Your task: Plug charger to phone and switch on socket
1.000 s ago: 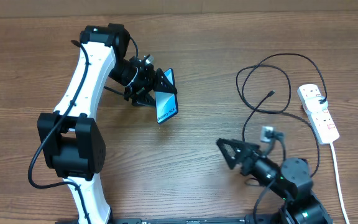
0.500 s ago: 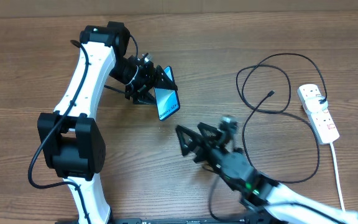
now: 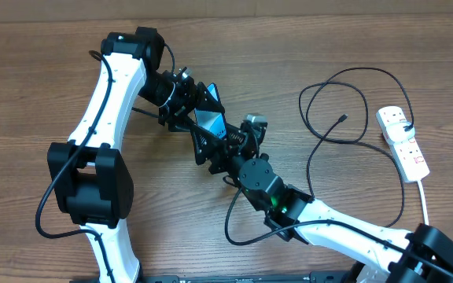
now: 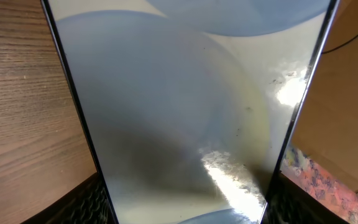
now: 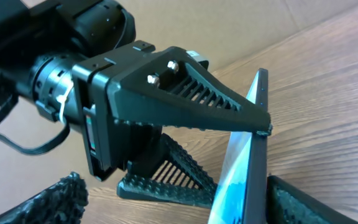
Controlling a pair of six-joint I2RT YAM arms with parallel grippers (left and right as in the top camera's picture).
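The phone (image 3: 211,119) is pinched by its two long edges in the left gripper (image 3: 197,110), which is clamped tight on it. In the left wrist view the pale blue screen (image 4: 185,112) fills almost the whole picture, with a dark ridged finger at each lower corner hard against the phone's dark rim. The phone is tilted up on edge, not flat. Whether its low end touches the table (image 3: 352,31) I cannot tell.

Right up against the phone, on its lower side in the overhead view, is the right gripper (image 3: 209,140). Its jaws are spread wide and grasp nothing. The right wrist view shows its two ribbed fingers (image 5: 48,202) at the bottom corners, well apart from each other, with the phone (image 5: 247,168) seen edge-on between them. Whether either finger touches the phone is not clear. In that same view the left gripper's black fingers (image 5: 191,106) run in from the left and meet the phone's edge.

Farther from the phone, well apart on its right in the overhead view, the charger (image 3: 362,69) lies in loose loops on the wood. Its small black connector (image 3: 343,119) rests free on the table inside the loop, touched by neither gripper.

Farthest from the phone, past the charger loops, the socket (image 3: 403,140) lies flat near the table's right edge. The black cable reaches its upper end. Its thick white cord (image 3: 427,204) trails down from its lower end.
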